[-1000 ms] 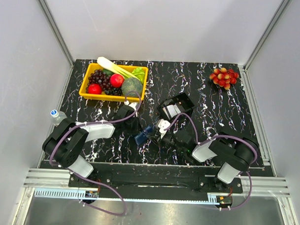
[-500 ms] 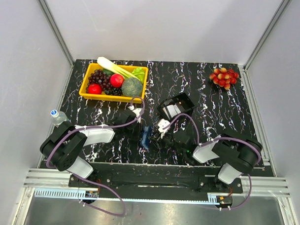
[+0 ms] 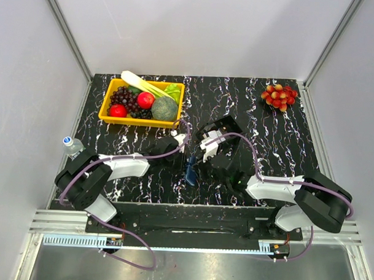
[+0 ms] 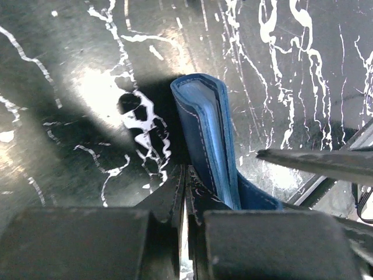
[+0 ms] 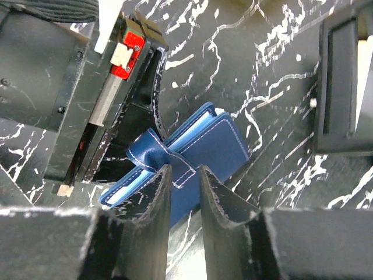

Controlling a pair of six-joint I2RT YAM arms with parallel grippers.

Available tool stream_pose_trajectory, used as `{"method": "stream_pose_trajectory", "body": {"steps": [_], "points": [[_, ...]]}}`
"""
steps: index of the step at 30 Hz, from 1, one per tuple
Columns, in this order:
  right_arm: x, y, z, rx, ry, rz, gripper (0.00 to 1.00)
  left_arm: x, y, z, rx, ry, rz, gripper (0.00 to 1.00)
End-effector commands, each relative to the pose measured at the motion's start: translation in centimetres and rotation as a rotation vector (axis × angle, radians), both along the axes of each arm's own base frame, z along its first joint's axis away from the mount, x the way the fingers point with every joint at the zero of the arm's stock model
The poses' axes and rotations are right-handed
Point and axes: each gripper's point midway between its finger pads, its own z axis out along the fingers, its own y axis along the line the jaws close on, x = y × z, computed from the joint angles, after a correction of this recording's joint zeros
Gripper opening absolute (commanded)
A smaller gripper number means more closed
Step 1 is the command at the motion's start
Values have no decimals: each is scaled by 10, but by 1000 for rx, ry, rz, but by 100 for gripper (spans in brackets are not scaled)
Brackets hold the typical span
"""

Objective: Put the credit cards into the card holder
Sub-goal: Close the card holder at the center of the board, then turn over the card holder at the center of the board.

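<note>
The left claw [image 4: 183, 189] has its fingers pressed together low beside the card holder [image 4: 207, 122], with nothing caught between them. The right claw [image 5: 185, 175] comes in from the other side, its fingers a narrow gap apart, and that gap is filled by the holder's blue leather. I read neither as pinching it.

A second ago the holder lay splayed on the marbled table [image 3: 279, 137], showing its lighter blue inside. Since then it has folded to a thin sliver standing on edge and has slid a little toward the right arm, which has stretched further out over the table. The holder now sits near the table's front middle, just short of the black tray [image 3: 229, 124] and touching both claws.

For the task this is a step sideways — the slots are closed up between the covers and neither claw carries a card. The one pale credit card [image 5: 365, 87] I can make out, if it is one, lies inside the tray. The covers probably need pulling apart before any card goes in
</note>
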Motion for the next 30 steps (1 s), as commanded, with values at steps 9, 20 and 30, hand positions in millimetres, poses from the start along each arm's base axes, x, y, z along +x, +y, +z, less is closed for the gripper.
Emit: {"method": "stream_pose_trajectory", "body": {"steps": [9,20,30], "points": [[-38,-19,-40,28,398,-166,26,8,-48,20,-41,-48,-37,5],[-33,-36,-10,84,395,-282,30,10,-34,3,19,-12,57,5],[-41,-84,-22,88,493,-495,55,20,57,11,194,-92,320,26]]}}
